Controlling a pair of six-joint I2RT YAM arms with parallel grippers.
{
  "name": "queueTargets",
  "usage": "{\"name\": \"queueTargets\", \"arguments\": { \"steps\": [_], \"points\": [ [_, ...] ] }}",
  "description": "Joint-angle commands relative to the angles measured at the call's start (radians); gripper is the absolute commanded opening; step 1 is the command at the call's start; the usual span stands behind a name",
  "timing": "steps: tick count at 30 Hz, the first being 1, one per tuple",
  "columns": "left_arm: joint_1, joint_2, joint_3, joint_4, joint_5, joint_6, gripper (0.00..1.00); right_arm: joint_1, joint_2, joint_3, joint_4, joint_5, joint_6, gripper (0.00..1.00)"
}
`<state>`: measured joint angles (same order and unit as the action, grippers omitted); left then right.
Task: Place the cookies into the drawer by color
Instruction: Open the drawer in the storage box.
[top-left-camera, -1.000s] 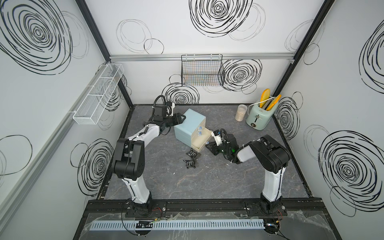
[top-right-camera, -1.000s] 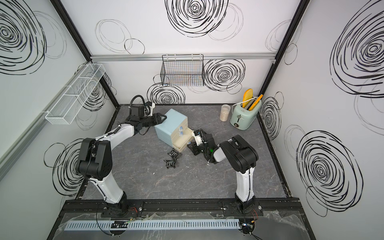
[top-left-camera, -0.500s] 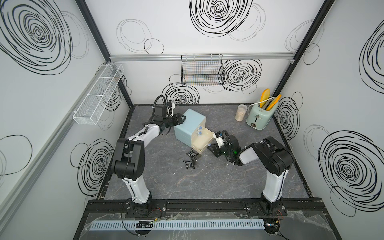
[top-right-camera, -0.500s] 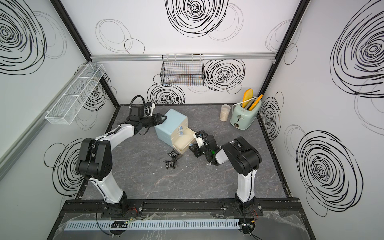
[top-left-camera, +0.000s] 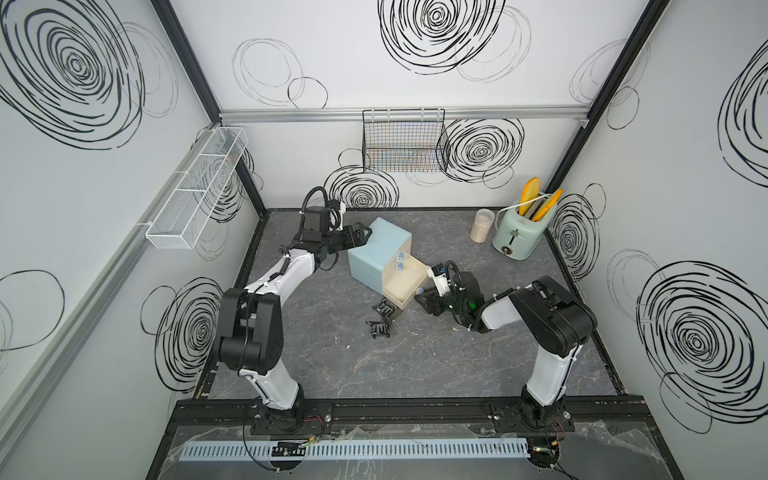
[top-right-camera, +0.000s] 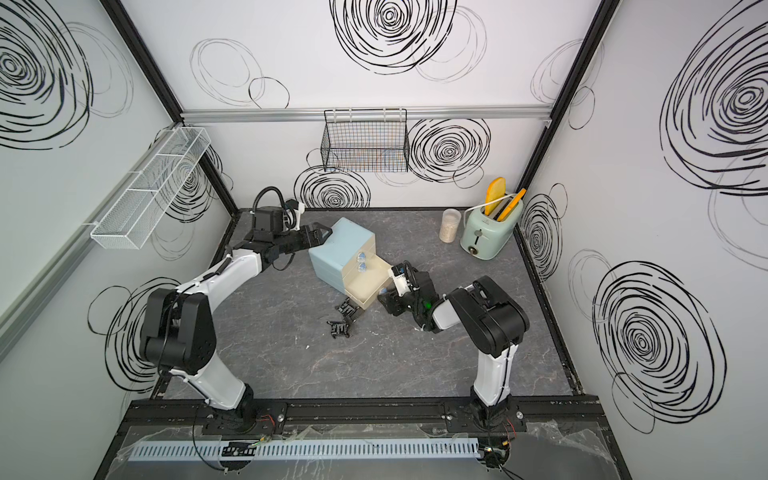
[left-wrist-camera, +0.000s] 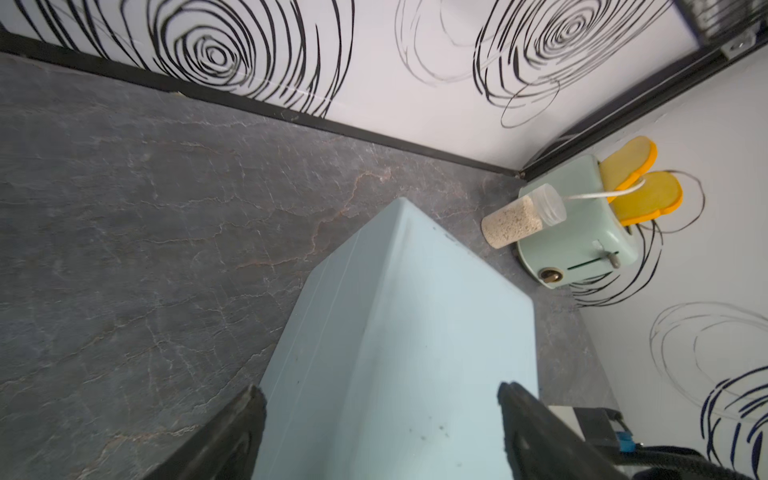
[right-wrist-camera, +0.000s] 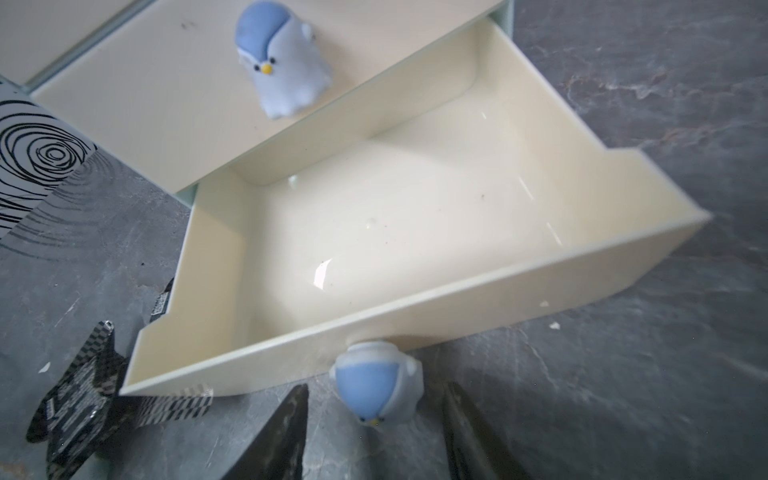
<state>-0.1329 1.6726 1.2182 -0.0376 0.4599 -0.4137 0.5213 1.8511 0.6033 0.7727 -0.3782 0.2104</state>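
Bottom drawer of the pale-blue cabinet stands pulled out toward the lower right of centre in both top views, its cream interior bare. The black cookies lie on the table at centre frame, just beside the drawer's near corner. One of them seems tucked against that corner, and no orange or green packets are visible. The right gripper is released: its jaws straddle the penguin-shaped knob with a gap on each side, grasping nothing. The step in hand is judged to be clearing the knob before a first pick. To do it well, the gripper should back off along the drawer's line of travel, so that neither finger catches the knob and pushes the drawer in. It should then take the freer-lying packet across its narrow width, since the foil looks likely to slip or crumple. The right arm reaches in low from the right of the frame, its forearm near the table and its wrist angled down at the drawer front. The left arm extends from lower left to upper centre. The left gripper is spread wide over the cabinet's rear corner, and whether its fingers press the walls cannot be told.
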Motion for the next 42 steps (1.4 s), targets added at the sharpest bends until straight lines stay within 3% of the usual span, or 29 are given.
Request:
{"name": "queueTargets", "arguments": {
  "steps": [1, 4, 11, 19, 26, 34, 42],
  "points": [
    [-0.006, -0.122, -0.040, -0.019, -0.100, 0.042, 0.94, -0.003, -0.039, -0.018, -0.042, 0.019, 0.014, 0.58],
    [-0.007, -0.226, -0.127, -0.038, -0.164, 0.040, 0.95, -0.003, -0.065, -0.040, -0.041, 0.022, 0.034, 0.66],
    [-0.051, -0.499, -0.421, -0.054, -0.263, -0.008, 0.89, -0.003, -0.168, -0.077, -0.142, 0.042, 0.096, 0.69],
    [-0.149, -0.686, -0.709, 0.021, -0.275, -0.147, 0.83, -0.005, -0.288, -0.110, -0.290, 0.018, 0.149, 0.72],
    [-0.315, -0.535, -0.765, 0.134, -0.272, -0.170, 0.83, -0.003, -0.365, -0.146, -0.401, 0.014, 0.193, 0.71],
    [-0.410, -0.340, -0.724, 0.177, -0.292, -0.136, 0.81, -0.004, -0.453, -0.205, -0.440, 0.007, 0.256, 0.71],
    [-0.475, -0.270, -0.723, 0.171, -0.324, -0.126, 0.74, -0.002, -0.448, -0.208, -0.448, -0.012, 0.259, 0.70]
  ]
}}
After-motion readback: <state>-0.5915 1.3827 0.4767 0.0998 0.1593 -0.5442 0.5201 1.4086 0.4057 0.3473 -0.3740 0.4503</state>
